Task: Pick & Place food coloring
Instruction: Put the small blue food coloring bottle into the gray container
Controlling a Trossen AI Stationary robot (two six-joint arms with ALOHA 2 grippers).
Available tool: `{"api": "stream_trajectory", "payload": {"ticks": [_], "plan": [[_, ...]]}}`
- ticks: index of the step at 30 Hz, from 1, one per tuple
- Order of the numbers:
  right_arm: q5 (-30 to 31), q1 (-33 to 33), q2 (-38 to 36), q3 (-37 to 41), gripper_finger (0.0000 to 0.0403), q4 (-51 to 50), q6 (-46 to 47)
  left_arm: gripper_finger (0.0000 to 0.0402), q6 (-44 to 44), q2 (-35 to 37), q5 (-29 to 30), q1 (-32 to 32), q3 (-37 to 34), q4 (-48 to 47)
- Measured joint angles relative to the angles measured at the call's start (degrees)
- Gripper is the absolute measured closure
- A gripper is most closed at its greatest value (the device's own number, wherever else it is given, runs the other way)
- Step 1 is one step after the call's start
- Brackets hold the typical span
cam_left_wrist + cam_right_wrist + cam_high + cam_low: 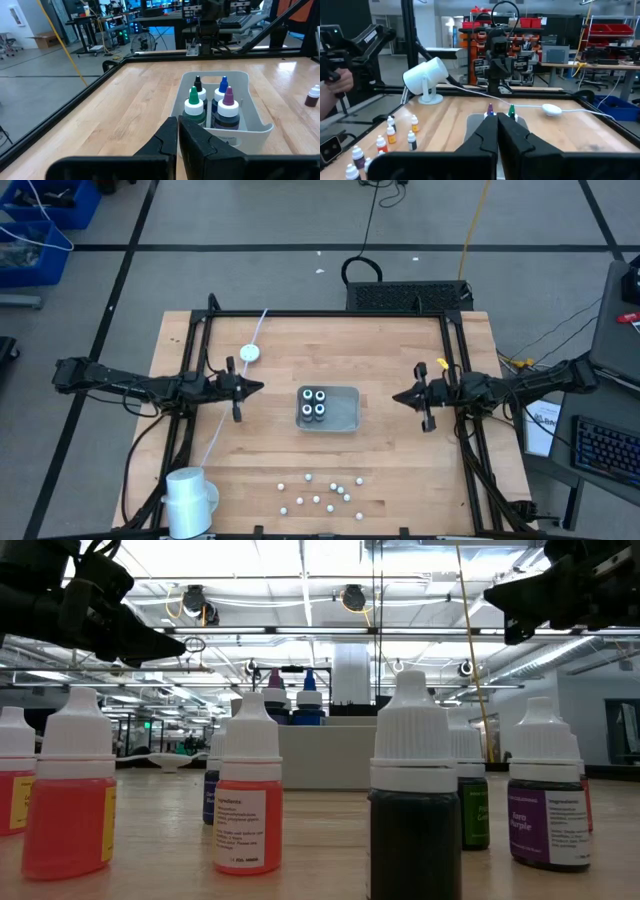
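Note:
Four food coloring bottles stand upright on their bases in the left half of the grey tray at the table's middle. In the left wrist view their tips are green, black, blue and purple. My left gripper hovers shut to the left of the tray, pointing at it, and touches nothing. My right gripper hovers shut to the right of the tray, also pointing at it. In the right wrist view its shut fingers hide most of the tray, and only a purple tip and a green tip show.
Several loose small bottles stand near the table's near edge, close up in the low view. A white cylindrical device sits at the near left corner. A white puck with a cable lies far left. A person's hand shows beyond the table.

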State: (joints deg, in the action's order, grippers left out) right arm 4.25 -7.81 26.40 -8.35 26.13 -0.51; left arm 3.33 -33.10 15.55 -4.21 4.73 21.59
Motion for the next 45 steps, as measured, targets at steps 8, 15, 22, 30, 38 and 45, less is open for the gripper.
{"api": "stream_trajectory", "payload": {"ticks": [8, 15, 22, 30, 38, 45], "plan": [[0.5, 0.0, -1.1, 0.0, 0.0402, -1.1, -3.9, 0.0380, -0.9, 0.0, 1.7, 0.0, 0.2, 1.9], [0.2, 0.0, -0.7, 0.0, 0.0401, -3.0, -5.4, 0.0380, -2.5, -5.0, 2.3, -3.8, 7.1, -2.2], [0.2, 0.0, -0.7, 0.0, 0.0401, -3.2, -6.2, 0.0381, -9.2, -24.0, 14.3, -13.0, 28.7, -23.8], [0.2, 0.0, -0.7, 0.0, 0.0402, -4.3, -5.7, 0.0381, -10.3, -51.2, 13.0, -21.3, 56.0, -43.3], [0.2, 0.0, -0.7, 0.0, 0.0403, -3.2, -3.2, 0.0380, -15.4, -72.3, 3.6, -22.7, 81.5, -62.9], [0.2, 0.0, -0.4, 0.0, 0.0403, -2.8, -4.5, 0.0338, -17.0, -81.8, -11.4, -21.4, 96.5, -68.1]]}}
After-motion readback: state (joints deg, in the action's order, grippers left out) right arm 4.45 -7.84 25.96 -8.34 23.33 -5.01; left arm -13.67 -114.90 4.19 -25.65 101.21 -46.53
